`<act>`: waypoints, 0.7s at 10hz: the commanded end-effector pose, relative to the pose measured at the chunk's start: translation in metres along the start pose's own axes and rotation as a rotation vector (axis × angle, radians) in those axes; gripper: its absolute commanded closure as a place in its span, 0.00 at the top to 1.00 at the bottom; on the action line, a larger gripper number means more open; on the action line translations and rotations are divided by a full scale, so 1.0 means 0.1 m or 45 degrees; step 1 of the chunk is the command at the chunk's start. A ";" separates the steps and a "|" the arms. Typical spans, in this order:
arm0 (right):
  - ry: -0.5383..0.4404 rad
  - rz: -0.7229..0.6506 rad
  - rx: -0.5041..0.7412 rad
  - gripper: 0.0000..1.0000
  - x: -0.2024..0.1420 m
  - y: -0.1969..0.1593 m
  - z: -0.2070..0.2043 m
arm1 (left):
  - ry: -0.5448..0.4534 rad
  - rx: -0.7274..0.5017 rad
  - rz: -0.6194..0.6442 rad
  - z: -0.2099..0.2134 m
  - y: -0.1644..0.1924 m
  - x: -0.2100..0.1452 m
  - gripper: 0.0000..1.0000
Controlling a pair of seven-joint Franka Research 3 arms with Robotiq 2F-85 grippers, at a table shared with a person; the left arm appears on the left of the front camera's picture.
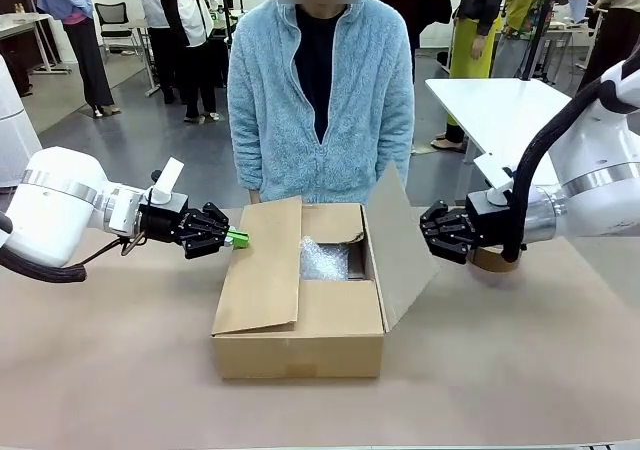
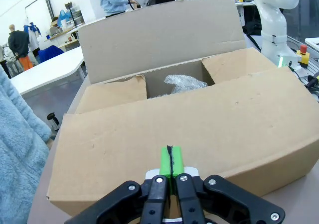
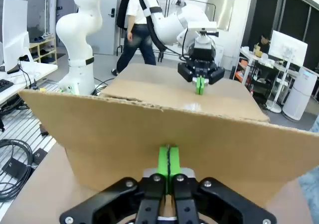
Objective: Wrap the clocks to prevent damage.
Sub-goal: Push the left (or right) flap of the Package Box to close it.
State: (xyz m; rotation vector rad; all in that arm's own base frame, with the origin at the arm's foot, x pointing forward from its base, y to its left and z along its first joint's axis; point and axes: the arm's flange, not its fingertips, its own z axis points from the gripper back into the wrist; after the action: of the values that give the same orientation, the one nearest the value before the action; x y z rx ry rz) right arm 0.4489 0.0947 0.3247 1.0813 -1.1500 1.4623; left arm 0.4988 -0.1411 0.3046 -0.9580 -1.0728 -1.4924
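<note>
A bubble-wrapped clock point(image 1: 325, 260) lies inside the open cardboard box point(image 1: 300, 340) at mid-table; in the left wrist view the clock point(image 2: 184, 82) shows through the gap between the flaps. My left gripper point(image 1: 238, 237) is shut, and its green pads point(image 2: 172, 163) rest against the outside of the box's left flap point(image 1: 265, 265), which leans inward over the opening. My right gripper point(image 1: 428, 232) is also shut, with its fingertips point(image 3: 168, 160) pressed to the outside of the raised right flap point(image 1: 400, 240). Neither gripper holds anything.
A person in a light blue fleece point(image 1: 320, 100) stands at the far edge behind the box. A brown tape roll point(image 1: 495, 260) lies on the table behind my right gripper. Brown tabletop stretches free in front of the box and to both sides.
</note>
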 end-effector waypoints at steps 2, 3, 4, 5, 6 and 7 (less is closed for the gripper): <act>-0.063 -0.004 -0.004 0.01 0.00 -0.17 -0.22 | 0.020 0.009 -0.001 -0.02 0.01 -0.02 0.01; -0.062 -0.024 0.012 0.01 -0.02 -0.23 -0.33 | 0.020 0.009 -0.001 -0.02 0.01 -0.02 0.01; -0.054 -0.030 0.031 0.01 -0.04 -0.27 -0.44 | 0.020 0.009 -0.001 -0.02 0.01 -0.02 0.01; -0.058 -0.053 0.050 0.01 -0.06 -0.34 -0.55 | 0.020 0.009 -0.001 -0.02 0.01 -0.02 0.01; -0.057 -0.071 0.060 0.01 -0.10 -0.38 -0.64 | 0.020 0.009 -0.001 -0.02 0.01 -0.02 0.01; -0.027 -0.086 0.066 0.01 -0.17 -0.41 -0.73 | 0.020 0.009 -0.001 -0.02 0.01 -0.02 0.01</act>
State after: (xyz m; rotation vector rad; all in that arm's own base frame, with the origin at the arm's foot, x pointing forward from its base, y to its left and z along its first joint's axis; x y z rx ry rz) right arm 0.4751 0.1580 0.3061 1.1767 -1.1016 1.4769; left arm 0.4989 -0.1412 0.3046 -0.9579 -1.0728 -1.4924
